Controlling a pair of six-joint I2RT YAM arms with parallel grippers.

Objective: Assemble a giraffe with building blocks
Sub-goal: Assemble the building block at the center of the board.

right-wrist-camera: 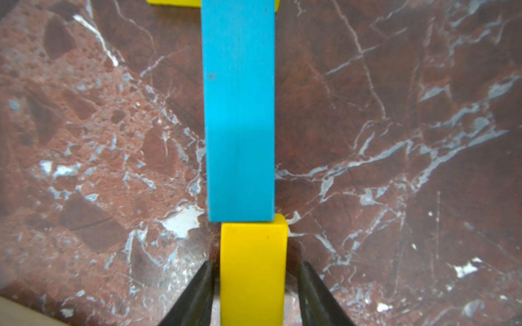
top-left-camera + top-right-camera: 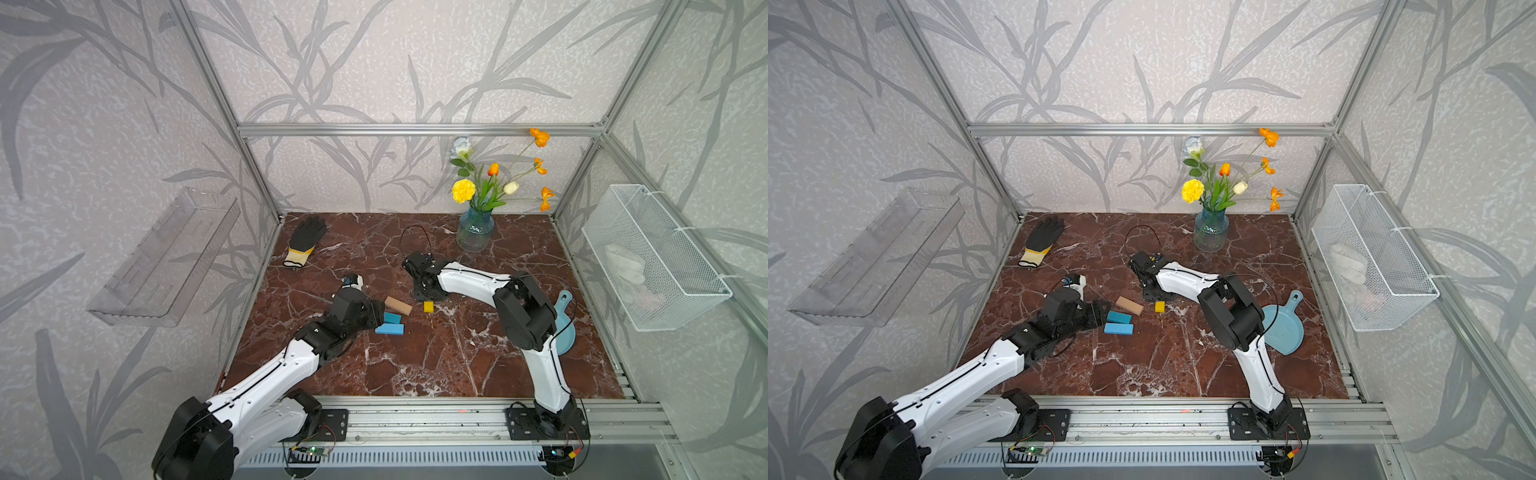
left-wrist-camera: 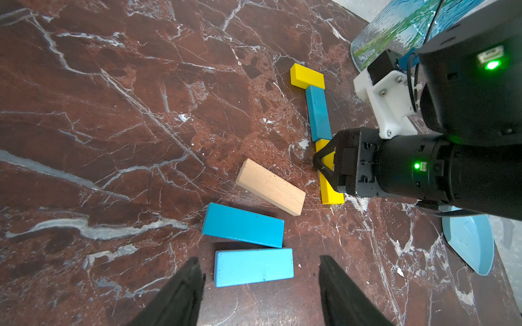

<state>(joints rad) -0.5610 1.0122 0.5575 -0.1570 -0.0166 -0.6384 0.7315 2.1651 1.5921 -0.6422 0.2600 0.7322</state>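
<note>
My right gripper [image 1: 255, 262]: jaws narrow, straddling the yellow neck block [image 1: 253, 242]. Slivers of table [image 1: 395, 169] show on both sides, so no clamp. That block lies flat, its far end touching the teal neck block [image 1: 239, 113] straight ahead of my tips. Beyond that, the yellow head block [image 3: 307, 75] lies crosswise. The giraffe [image 3: 317, 113] so far is head and neck only.

My left gripper [image 3: 258, 257]: jaws wide, empty. The light-blue block [image 3: 253, 267] lies in the gap, clear of both fingers. Just beyond it is the darker blue block [image 3: 243, 225], then the tan block [image 3: 271, 186], slanted, near the yellow neck block, apart. The scoop [image 2: 1283, 328] is well to the right of my right tips.
</note>
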